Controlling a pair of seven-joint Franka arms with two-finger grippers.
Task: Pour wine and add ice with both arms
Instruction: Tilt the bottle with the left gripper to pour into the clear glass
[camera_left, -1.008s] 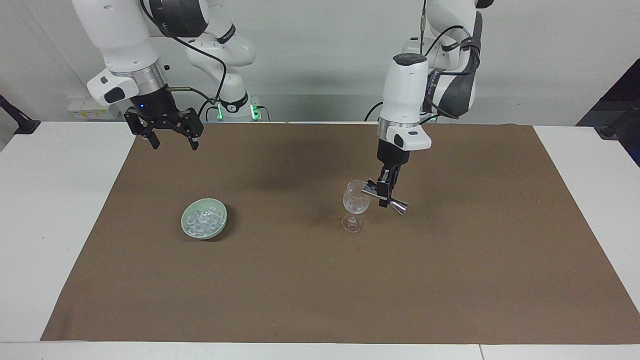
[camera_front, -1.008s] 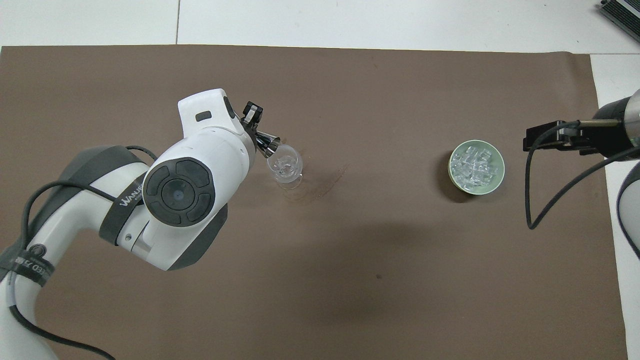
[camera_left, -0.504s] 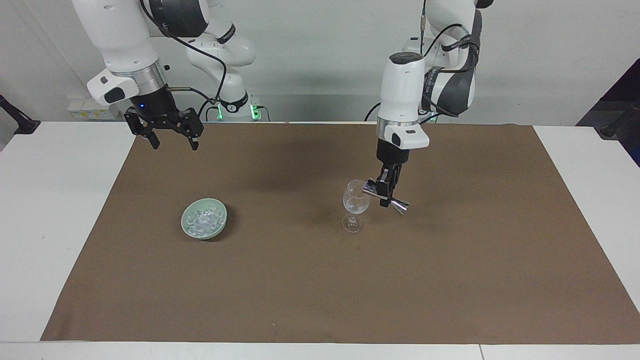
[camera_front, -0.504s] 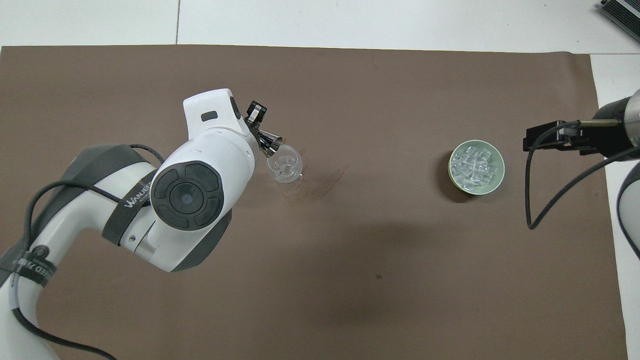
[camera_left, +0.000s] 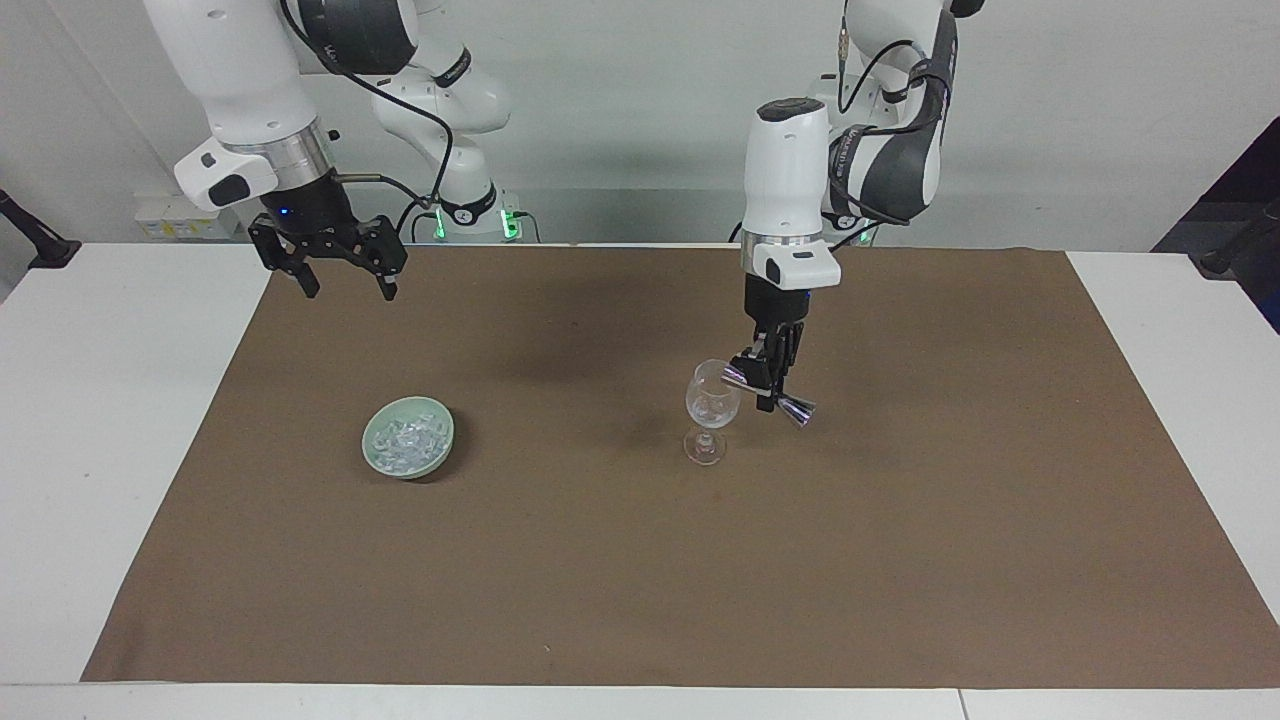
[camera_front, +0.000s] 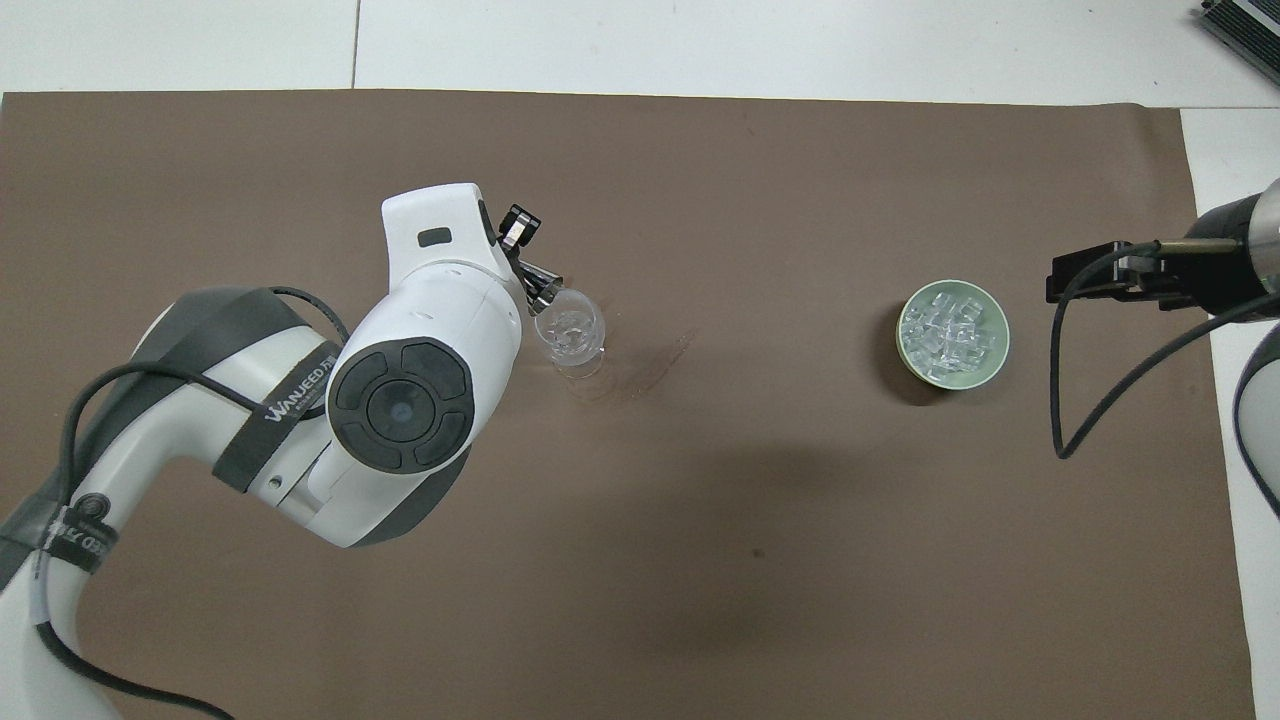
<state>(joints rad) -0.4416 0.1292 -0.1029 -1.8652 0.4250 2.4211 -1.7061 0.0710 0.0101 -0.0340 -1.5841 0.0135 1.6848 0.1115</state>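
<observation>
Facing view: the left gripper (camera_left: 768, 385) clamps a metal jigger (camera_left: 770, 392), tilted at the wine glass (camera_left: 710, 412) rim, mid-mat. The right gripper (camera_left: 341, 282) waits, fingers spread and empty, over the brown mat (camera_left: 640, 560) corner nearest its base.

Overhead view: ice (camera_front: 950, 332) fills the green bowl (camera_front: 988, 372) toward the right arm's edge.

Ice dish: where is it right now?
The pale green dish of ice sits on the brown mat toward the right arm's end, well apart from the wine glass.
</observation>
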